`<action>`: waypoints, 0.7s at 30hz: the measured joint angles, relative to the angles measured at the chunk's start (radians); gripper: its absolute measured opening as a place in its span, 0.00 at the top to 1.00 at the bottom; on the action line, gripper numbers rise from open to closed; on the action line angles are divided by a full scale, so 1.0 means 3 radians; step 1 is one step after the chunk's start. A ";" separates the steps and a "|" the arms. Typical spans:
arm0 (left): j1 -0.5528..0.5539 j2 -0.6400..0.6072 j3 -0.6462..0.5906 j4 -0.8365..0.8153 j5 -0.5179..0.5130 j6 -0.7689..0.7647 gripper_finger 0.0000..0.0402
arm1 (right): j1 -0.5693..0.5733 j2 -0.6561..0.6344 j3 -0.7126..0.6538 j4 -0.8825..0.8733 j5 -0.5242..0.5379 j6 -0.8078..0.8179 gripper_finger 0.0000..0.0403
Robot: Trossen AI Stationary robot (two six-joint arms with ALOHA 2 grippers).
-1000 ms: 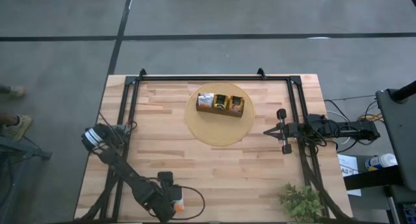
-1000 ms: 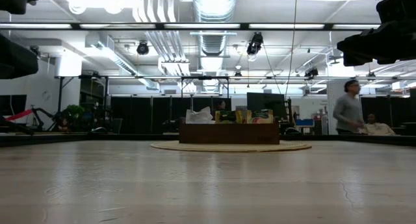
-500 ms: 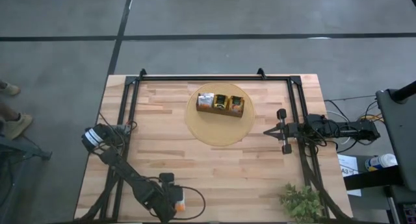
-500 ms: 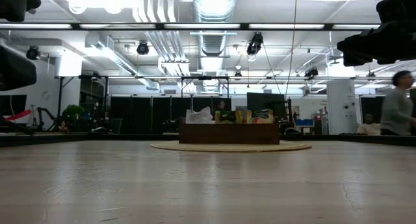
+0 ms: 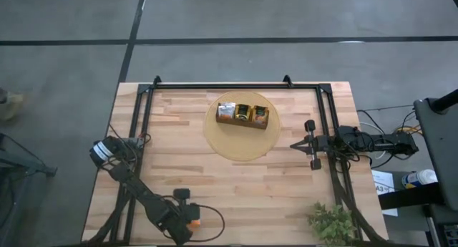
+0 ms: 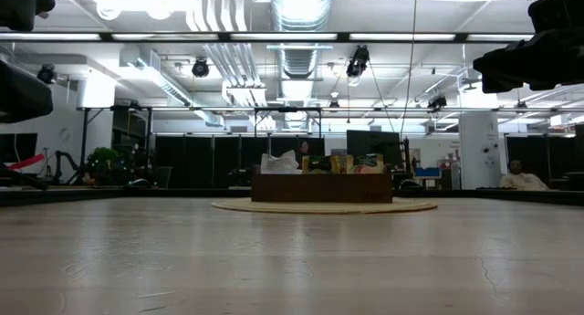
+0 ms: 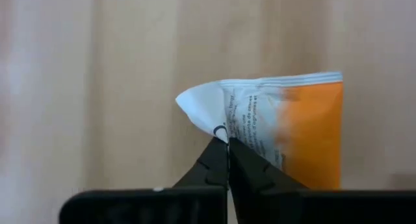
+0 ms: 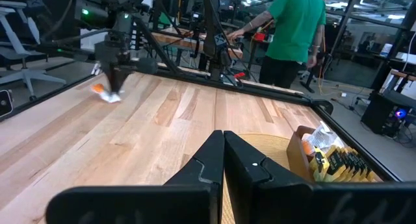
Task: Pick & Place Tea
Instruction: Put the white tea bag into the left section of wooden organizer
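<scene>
Fingertips of the left hand (image 7: 227, 146) are pinched together on the white corner of a white-and-orange tea packet (image 7: 286, 133), which lies on the desk (image 5: 215, 182) near its front left edge; in the high view that hand (image 5: 187, 218) sits low over the packet's orange end (image 5: 195, 223). From the right wrist view the same left hand (image 8: 114, 78) is seen across the desk, pointing down at the packet (image 8: 104, 91).

Well apart from it, more tea packets (image 5: 243, 112) stand in a brown wooden tray (image 5: 242, 122) resting on a round mat (image 5: 229, 143) toward the desk's far middle. The right hand (image 5: 312, 144) waits above the desk's right side, beside the mat, its two fingers (image 8: 253, 165) pressed together with nothing between them. A small green plant (image 5: 330, 222) stands at the front right corner. A person in a green shirt (image 8: 296, 23) stands beyond the desk.
</scene>
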 joint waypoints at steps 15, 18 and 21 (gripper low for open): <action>0.0249 -0.0403 0.0722 -0.1901 -0.1370 0.0359 1.00 | -0.0001 0.0001 0.0001 -0.0001 0.0000 0.0000 0.98; 0.0361 -0.0404 0.0901 -0.2219 -0.1697 0.0576 1.00 | 0.0001 0.0001 0.0000 -0.0001 0.0000 0.0000 0.98; 0.0511 -0.0408 0.1054 -0.2412 -0.2060 0.0831 1.00 | 0.0001 0.0001 0.0001 -0.0001 0.0000 0.0000 0.98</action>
